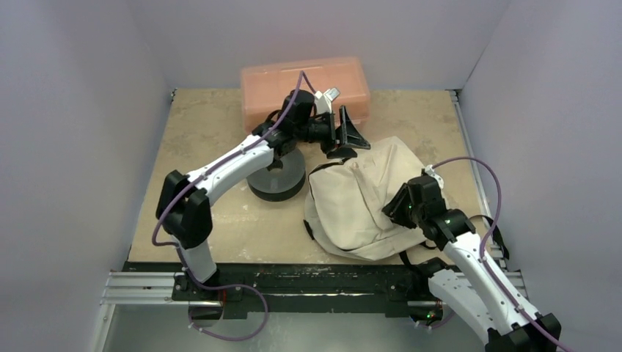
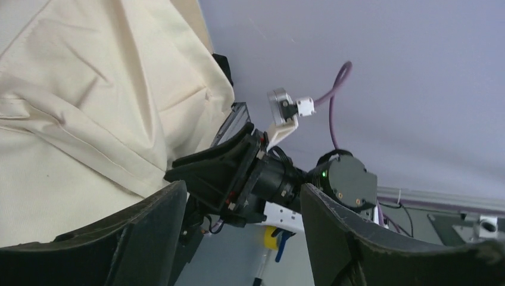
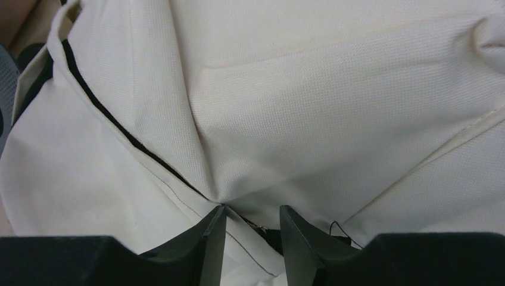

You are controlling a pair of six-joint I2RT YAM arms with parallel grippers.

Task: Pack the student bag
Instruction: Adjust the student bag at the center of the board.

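The student bag (image 1: 359, 194) is a cream fabric backpack with black zip lines, lying crumpled on the table right of centre. My right gripper (image 1: 394, 207) presses into its near right side. In the right wrist view the right gripper (image 3: 251, 208) has its jaws narrowly apart, opening at the bag (image 3: 298, 89) beside a black zip line (image 3: 119, 128). My left gripper (image 1: 346, 141) hovers at the bag's far edge. In the left wrist view the left gripper (image 2: 243, 187) is wide open and empty, with the bag (image 2: 89, 89) on the left.
A salmon-pink plastic box (image 1: 304, 81) stands at the back against the wall. A dark grey disc (image 1: 277, 180) sits left of the bag, under the left arm. Black straps (image 1: 499, 235) trail off the bag's right side near the table edge.
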